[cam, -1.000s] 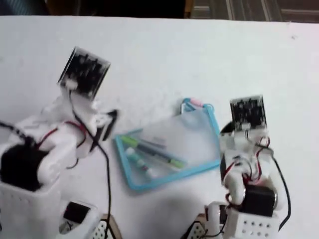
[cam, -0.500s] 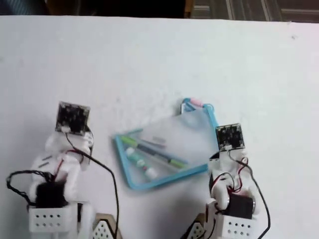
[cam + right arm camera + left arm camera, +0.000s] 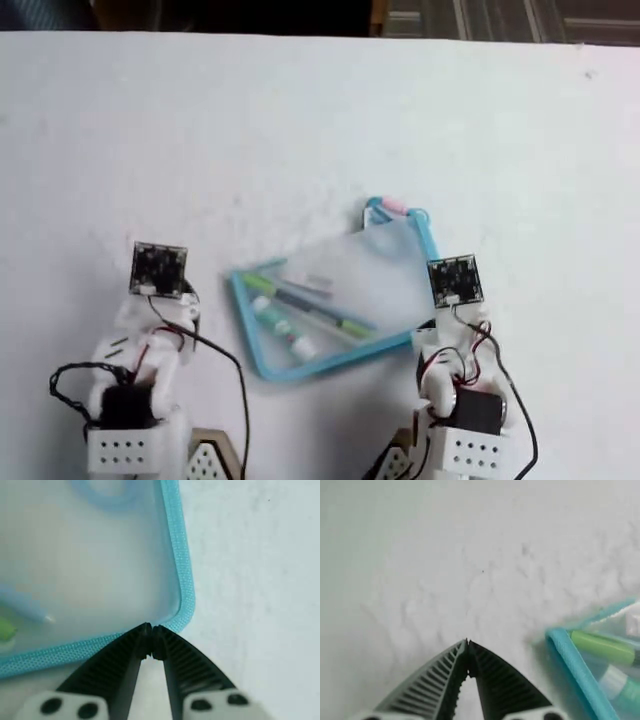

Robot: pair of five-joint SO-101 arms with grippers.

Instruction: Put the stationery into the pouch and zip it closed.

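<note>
A clear pouch (image 3: 340,290) with a blue border lies flat at the table's middle, with pens and other stationery (image 3: 300,310) inside it. A blue and pink loop (image 3: 390,208) sticks out at its far corner. My left gripper (image 3: 468,645) is shut with nothing in it, drawn back near the table's front, beside the pouch's blue edge (image 3: 575,667). My right gripper (image 3: 149,629) is shut too, its tips just at the pouch's rounded blue corner (image 3: 182,615). From above, both arms sit folded at the front, left arm (image 3: 150,300) and right arm (image 3: 455,310).
The white table (image 3: 300,120) spreads wide behind the pouch. A dark strip and wooden furniture line the far edge. The arms' bases (image 3: 130,440) stand at the front edge.
Both arms have pulled back toward their bases and folded down. The left arm came from raised beside the pouch; the right dropped low by the pouch's corner. The pouch has stayed put.
</note>
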